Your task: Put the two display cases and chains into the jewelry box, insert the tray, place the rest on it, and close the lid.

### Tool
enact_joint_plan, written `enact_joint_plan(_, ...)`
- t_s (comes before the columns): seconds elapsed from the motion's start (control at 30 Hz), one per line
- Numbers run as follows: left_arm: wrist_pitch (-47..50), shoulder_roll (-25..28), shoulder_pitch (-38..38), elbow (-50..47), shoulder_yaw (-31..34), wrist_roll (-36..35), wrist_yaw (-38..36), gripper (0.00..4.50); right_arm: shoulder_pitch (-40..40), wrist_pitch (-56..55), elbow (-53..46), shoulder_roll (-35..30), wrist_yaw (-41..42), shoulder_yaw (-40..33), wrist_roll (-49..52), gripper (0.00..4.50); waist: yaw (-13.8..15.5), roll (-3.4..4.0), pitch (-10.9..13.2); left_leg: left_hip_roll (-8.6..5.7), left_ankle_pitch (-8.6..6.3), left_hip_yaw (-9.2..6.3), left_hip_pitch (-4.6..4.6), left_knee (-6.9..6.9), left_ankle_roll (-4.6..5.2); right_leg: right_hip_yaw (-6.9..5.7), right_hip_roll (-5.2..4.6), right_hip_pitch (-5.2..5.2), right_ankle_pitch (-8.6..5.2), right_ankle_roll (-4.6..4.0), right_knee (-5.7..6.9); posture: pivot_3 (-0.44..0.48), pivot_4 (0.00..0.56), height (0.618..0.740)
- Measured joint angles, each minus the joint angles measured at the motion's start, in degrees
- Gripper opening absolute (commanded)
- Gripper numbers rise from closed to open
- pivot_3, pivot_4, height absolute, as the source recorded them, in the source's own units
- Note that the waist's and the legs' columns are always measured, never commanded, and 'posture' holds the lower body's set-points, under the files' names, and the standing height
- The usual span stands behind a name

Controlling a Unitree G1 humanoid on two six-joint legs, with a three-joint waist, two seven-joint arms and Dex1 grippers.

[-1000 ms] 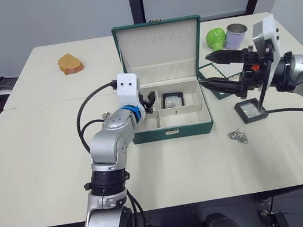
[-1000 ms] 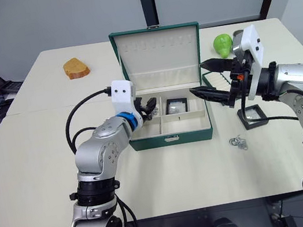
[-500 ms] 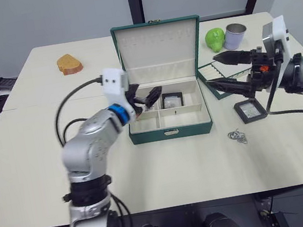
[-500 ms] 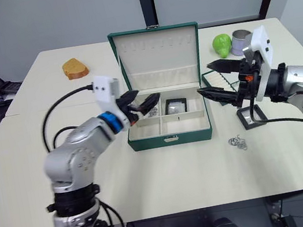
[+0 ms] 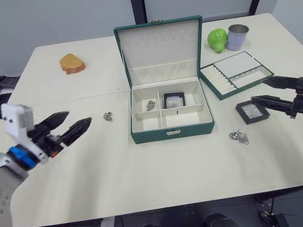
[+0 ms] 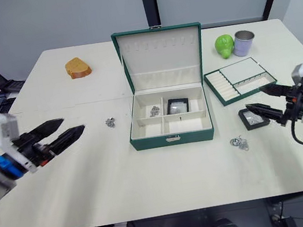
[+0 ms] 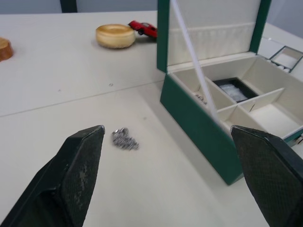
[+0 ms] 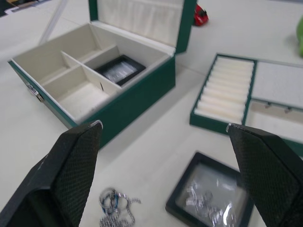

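Silvery rings (image 5: 238,136) and one display case (image 5: 251,111) lie just ahead of the empty, wide-open right gripper (image 5: 265,93), presumably next for loading; a chain heap (image 5: 107,116) lies just beyond the gaping, empty left gripper (image 5: 71,121). Both arms hang low at the table's sides, fingers pointing inward. Farther off, the jewelry box (image 5: 172,130) stands with its lid (image 5: 162,50) up, holding a chain heap and the other display case (image 5: 173,99), the tray (image 5: 236,73) outside.

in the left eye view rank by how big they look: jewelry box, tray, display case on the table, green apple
1. jewelry box
2. tray
3. display case on the table
4. green apple
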Motion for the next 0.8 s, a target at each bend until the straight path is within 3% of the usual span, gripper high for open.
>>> enact_joint_plan(0.37, -14.3, 2.3, 6.1, 12.1, -0.7, 8.6, -5.2, 4.44, 6.4, -8.9, 7.1, 0.3, 0.4, 0.2, -7.2, 4.5, 0.0, 0.02, 0.0, 0.0, 0.0, 0.07, 0.03, -0.02, 0.0, 0.06, 0.01, -0.02, 0.0, 0.0, 0.03, 0.0, 0.15, 0.74)
enact_joint_plan(0.8, -16.8, 2.3, 6.5, 14.6, -1.6, 10.3, -5.5, 4.44, 5.8, -9.8, 7.6, -0.1, 1.9, 0.7, -7.7, 4.5, 0.0, 0.03, 0.0, 0.0, 0.0, 0.08, 0.03, -0.01, 0.01, 0.06, 0.01, -0.02, 0.0, 0.0, 0.06, 0.0, 0.15, 0.74)
